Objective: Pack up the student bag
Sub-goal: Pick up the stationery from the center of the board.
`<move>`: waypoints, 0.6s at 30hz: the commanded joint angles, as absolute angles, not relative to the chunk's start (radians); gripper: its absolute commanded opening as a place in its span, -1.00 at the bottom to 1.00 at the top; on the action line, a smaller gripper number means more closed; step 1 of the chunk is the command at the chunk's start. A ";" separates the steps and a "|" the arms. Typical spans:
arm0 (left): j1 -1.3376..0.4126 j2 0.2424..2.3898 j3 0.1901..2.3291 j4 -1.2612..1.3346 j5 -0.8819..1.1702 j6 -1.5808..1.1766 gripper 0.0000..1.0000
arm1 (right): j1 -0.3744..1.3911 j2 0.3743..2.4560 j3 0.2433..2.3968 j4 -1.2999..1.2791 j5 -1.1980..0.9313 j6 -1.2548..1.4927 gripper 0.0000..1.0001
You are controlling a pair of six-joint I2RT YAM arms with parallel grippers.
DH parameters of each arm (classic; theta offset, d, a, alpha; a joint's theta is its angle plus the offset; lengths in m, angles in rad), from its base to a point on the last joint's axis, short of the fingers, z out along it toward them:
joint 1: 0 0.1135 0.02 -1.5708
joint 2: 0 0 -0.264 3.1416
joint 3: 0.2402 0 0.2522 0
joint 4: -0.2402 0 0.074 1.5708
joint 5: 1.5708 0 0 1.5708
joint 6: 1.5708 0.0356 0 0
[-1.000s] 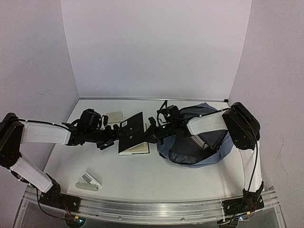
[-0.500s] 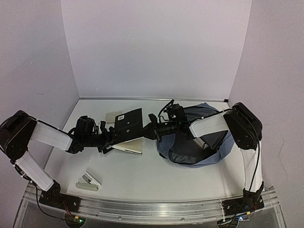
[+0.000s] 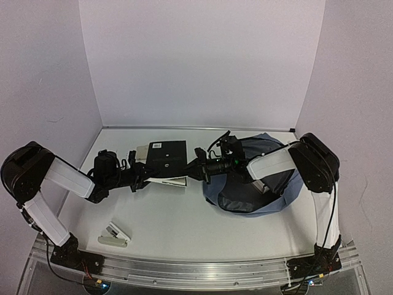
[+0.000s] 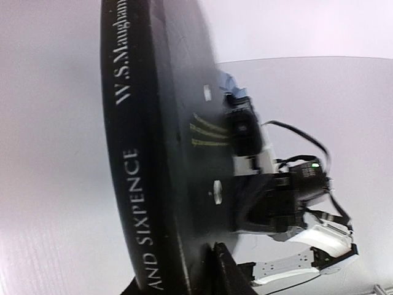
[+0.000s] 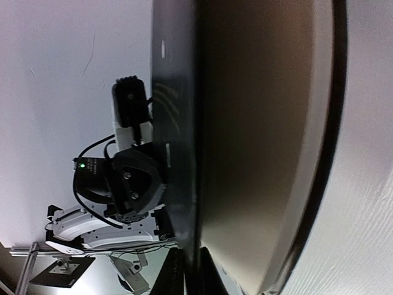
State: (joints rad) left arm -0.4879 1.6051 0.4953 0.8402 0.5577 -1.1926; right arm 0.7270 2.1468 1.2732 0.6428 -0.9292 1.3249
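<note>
Midway, we had the black book (image 3: pixel 167 160) pinched at opposite edges by left pincer (image 3: pixel 140 176) and right pincer (image 3: pixel 196 168), beside the open student bag (image 3: pixel 261 195), not yet inside.

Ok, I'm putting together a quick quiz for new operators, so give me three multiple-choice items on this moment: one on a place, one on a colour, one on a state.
1. Where is the black book relative to the student bag?
A) inside it
B) left of it, between the two grippers
C) on top of it

2. What colour is the bag's outer fabric?
A) red
B) blue-grey
C) yellow

3. How is the bag's main compartment?
A) open
B) zipped shut
C) covered by the book

Answers:
1 B: the left gripper and the right gripper each grip an edge of the book, beside the bag.
2 B: the fabric around the opening is blue-grey.
3 A: the dark lining shows inside.
</note>
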 commanded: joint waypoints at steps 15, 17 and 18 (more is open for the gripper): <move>-0.505 1.106 0.728 0.069 0.467 -0.683 -1.00 | 0.684 1.868 1.449 0.083 -0.758 0.695 0.97; -0.507 1.110 0.768 0.011 0.516 -0.621 -0.99 | 0.674 1.828 1.471 -0.027 -0.732 0.534 0.97; -0.507 1.114 0.790 -0.035 0.548 -0.597 -1.00 | 0.672 1.817 1.499 -0.125 -0.728 0.411 0.97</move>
State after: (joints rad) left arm -0.5014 1.1400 0.6666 0.0765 0.4643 -0.7933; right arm 0.6964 1.9210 1.4180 0.1219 -0.7915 0.7659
